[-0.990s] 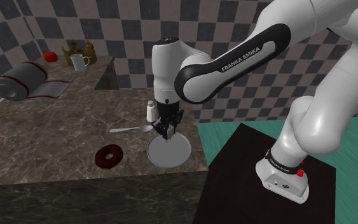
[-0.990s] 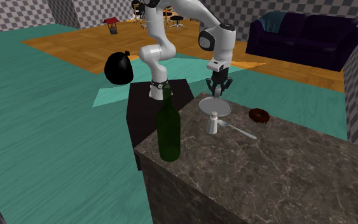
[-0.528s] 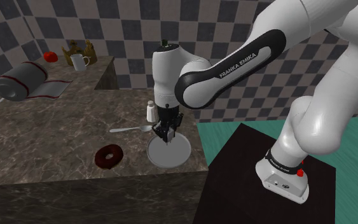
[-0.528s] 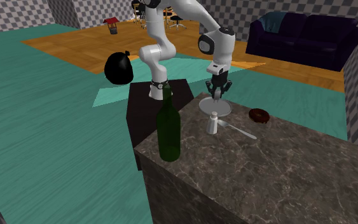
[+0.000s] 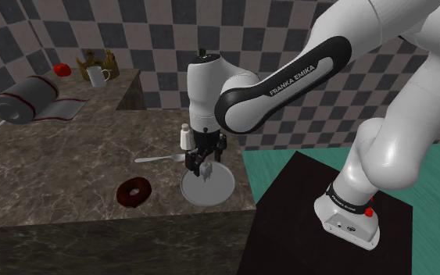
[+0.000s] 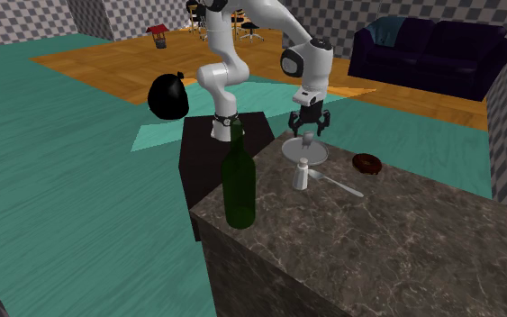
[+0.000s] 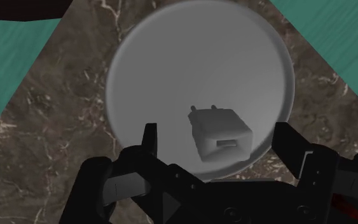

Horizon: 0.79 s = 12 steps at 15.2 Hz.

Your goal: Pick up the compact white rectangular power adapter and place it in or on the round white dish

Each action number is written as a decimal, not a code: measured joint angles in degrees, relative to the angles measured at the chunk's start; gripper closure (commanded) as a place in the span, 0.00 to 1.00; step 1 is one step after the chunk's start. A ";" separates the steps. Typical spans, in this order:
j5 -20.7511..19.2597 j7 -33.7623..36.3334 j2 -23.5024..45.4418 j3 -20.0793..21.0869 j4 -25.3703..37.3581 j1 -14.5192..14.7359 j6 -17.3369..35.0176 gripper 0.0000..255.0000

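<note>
The round white dish (image 5: 220,195) (image 6: 294,155) (image 7: 171,57) sits near the marble counter's corner closest to the stand. My black gripper (image 5: 202,166) (image 6: 307,126) (image 7: 215,133) hangs just above it, pointing down, with its fingers (image 7: 149,137) spread open. The small grey-white power adapter (image 7: 219,137) (image 5: 208,174) (image 6: 307,139) is over the dish between the fingers, and neither finger touches it. Its two prongs point away from the hand. Whether it rests on the dish I cannot tell.
A white shaker (image 5: 185,137) (image 6: 303,174) and a spoon (image 5: 162,158) (image 6: 341,185) lie right behind the dish. A chocolate donut (image 5: 134,191) (image 6: 366,163) lies beside it. A green bottle (image 6: 239,176) stands at a counter corner. The counter edge runs close by the dish.
The fingers were shut on the adapter and have now spread apart, letting it go over the dish. The hand had sunk slightly toward the dish before that.
</note>
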 measured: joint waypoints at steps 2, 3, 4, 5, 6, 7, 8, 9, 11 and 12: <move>0.21 -0.16 -0.67 -0.06 0.25 -0.01 -0.88 0.00; 0.34 -0.60 -1.32 -0.32 1.05 -0.20 -2.28 0.00; 0.45 -0.55 -1.88 -0.34 2.15 -0.18 -3.90 0.00; 0.61 -0.63 -2.55 -0.40 2.92 -0.18 -5.33 0.00; 0.76 -0.72 -3.15 -0.47 3.43 -0.19 -6.43 0.00; 0.81 -0.72 -3.39 -0.48 3.84 -0.18 -7.07 0.00; 0.82 -0.72 -3.44 -0.49 3.97 -0.18 -7.26 0.00; 0.81 -0.71 -3.42 -0.49 4.08 -0.18 -7.37 0.00; 0.81 -0.71 -3.42 -0.49 4.16 -0.19 -7.46 0.00; 0.81 -0.71 -3.42 -0.49 4.17 -0.19 -7.47 0.00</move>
